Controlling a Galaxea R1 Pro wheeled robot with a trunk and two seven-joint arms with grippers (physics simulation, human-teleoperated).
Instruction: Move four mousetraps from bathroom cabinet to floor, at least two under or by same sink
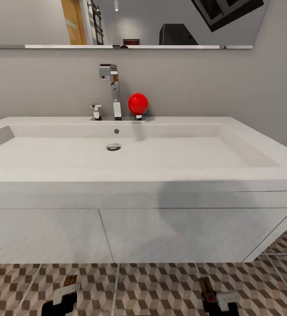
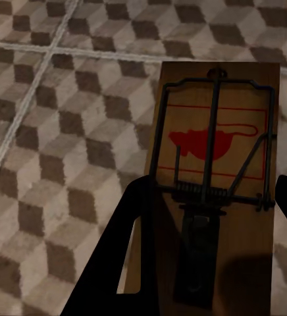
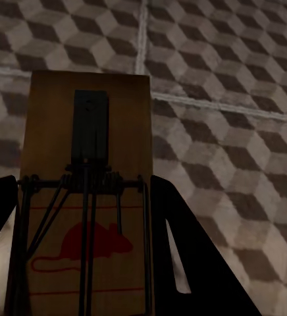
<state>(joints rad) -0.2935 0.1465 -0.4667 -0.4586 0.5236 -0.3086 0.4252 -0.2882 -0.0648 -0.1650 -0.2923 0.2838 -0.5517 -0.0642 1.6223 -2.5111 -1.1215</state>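
The left gripper [image 2: 209, 217] clamps a mousetrap [image 2: 216, 164] between its fingers, long axis running out along them over the bathroom floor [image 2: 58, 131]. The right gripper [image 3: 84, 217] likewise grips the second mousetrap [image 3: 87, 178], probably lengthwise too, before the sink [image 1: 139, 175].

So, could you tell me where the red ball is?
In the head view, the red ball sits on the white sink's back ledge, just right of the chrome tap.
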